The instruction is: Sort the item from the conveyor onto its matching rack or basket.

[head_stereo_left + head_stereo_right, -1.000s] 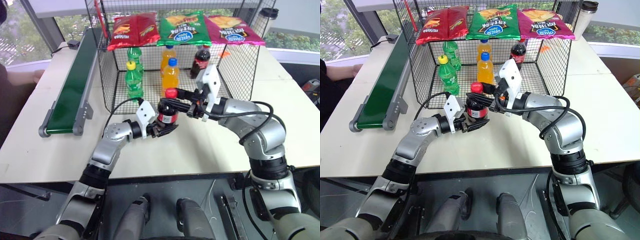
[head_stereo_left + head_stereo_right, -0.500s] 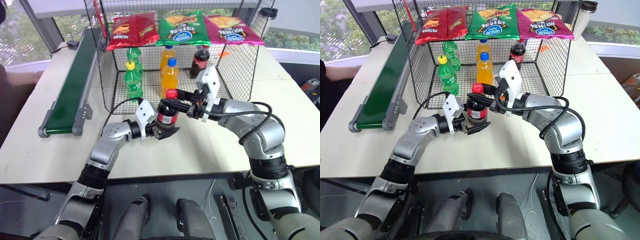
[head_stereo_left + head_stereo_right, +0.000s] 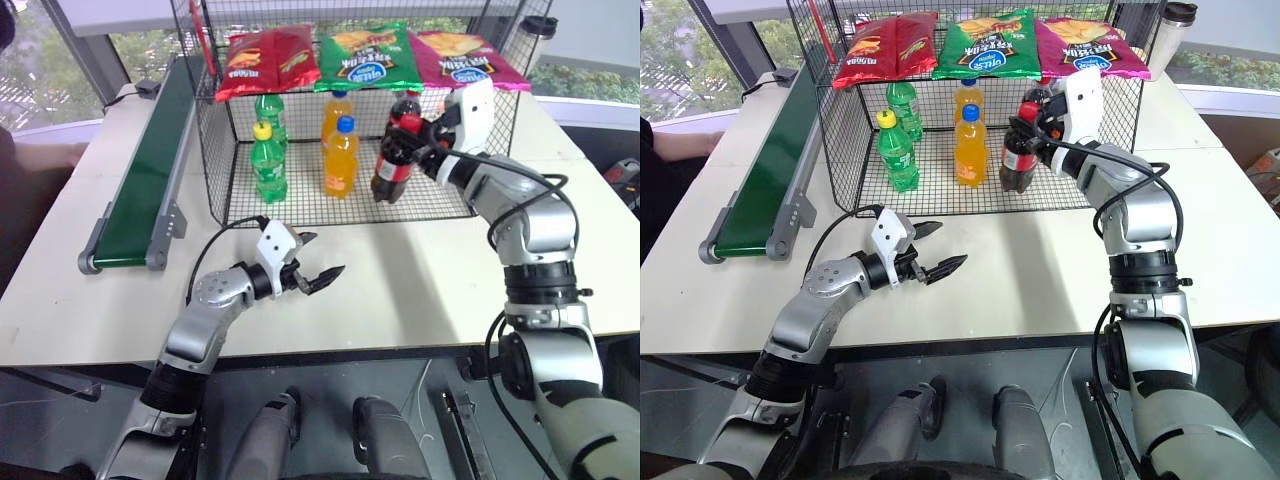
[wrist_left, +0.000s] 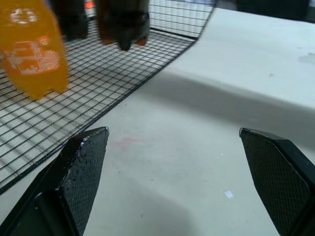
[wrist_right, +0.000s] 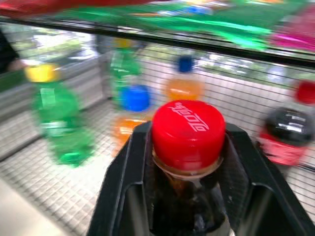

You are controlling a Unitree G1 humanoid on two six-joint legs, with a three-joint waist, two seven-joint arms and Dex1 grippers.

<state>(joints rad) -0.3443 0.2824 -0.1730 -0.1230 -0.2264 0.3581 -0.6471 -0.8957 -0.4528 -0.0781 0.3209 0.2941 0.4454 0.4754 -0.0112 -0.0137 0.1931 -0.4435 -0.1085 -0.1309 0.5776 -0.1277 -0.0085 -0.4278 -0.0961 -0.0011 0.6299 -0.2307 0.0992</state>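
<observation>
While the table [image 3: 420, 270] carries everything, the biggest piece on it is the black wire cage [image 3: 225, 150] at the far middle, with three chip bags [image 3: 365, 55] lying on its flat mesh top. Along the left side runs the conveyor [image 3: 140, 185], its green belt bare as far as can be seen, so the pick-up looks done.

Inside the cage stand two green soda bottles [image 3: 268, 160] on the left, two orange soda bottles [image 3: 341, 155] in the middle, and one cola bottle at the back [image 5: 288, 135] on the right, so the matching spot appears to be that right-hand column.

At the cage's open near edge, right of the orange pair, the held cola bottle [image 3: 390, 160] hangs tilted with its base over or just above the mesh floor; whether it touches I cannot tell. Clamped tight around its neck, just under the red cap [image 5: 188, 129], is the right gripper [image 3: 413, 133].

Over the bare strip of table, just in front of the cage, the left gripper [image 3: 930, 250] hovers with its fingers spread wide and nothing between them.

What seems left: set the bottle upright on the mesh in front of its twin, let go, and draw the arm out.
</observation>
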